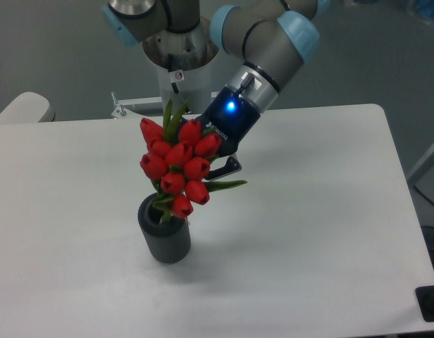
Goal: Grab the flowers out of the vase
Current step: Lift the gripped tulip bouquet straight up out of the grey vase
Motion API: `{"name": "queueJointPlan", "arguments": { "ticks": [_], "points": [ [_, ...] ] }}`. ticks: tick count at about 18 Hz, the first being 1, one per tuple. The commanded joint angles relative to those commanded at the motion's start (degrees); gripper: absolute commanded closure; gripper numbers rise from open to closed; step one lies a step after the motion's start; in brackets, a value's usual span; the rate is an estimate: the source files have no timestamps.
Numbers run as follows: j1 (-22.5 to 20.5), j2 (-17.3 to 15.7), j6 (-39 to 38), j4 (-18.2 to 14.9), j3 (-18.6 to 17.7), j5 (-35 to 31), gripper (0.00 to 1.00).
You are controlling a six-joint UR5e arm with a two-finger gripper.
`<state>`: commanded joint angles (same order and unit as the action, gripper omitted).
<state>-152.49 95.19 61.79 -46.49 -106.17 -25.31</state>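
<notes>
- So the gripper [203, 163] comes in from the upper right, tilted down and to the left, with a blue light glowing on its dark body.
- Its jaws are mostly hidden behind the bunch, but they look clamped on the flowers [177, 166], since the bunch hangs in the air right at the fingertips. One dark finger [226, 170] pokes out on the right side of the blooms.
- That bunch of red tulip buds sits just in front of and to the left of the jaws, leaning a bit, with green leaves sticking up at the top and one leaf jutting out right, below the finger.
- Lowest buds are right over the mouth of the vase [165, 237], and they overlap its rim from this angle. Can't tell whether the stems are fully out or if the tips are inside.
- Below the jaws and slightly left, the dark grey ribbed vase stands upright on the white table [308, 225].
- Well behind the jaws, the arm's base column [180, 77] is at the far table edge.
</notes>
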Motion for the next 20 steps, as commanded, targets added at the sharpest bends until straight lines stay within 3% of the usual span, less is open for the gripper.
{"name": "queueJointPlan", "arguments": {
  "ticks": [9, 20],
  "points": [
    [-1.85, -3.34, -2.1, -0.53, -0.26, 0.0, 0.72],
    [-3.43, -5.01, -7.37, -0.62, 0.7, 0.62, 0.72]
  ]
}}
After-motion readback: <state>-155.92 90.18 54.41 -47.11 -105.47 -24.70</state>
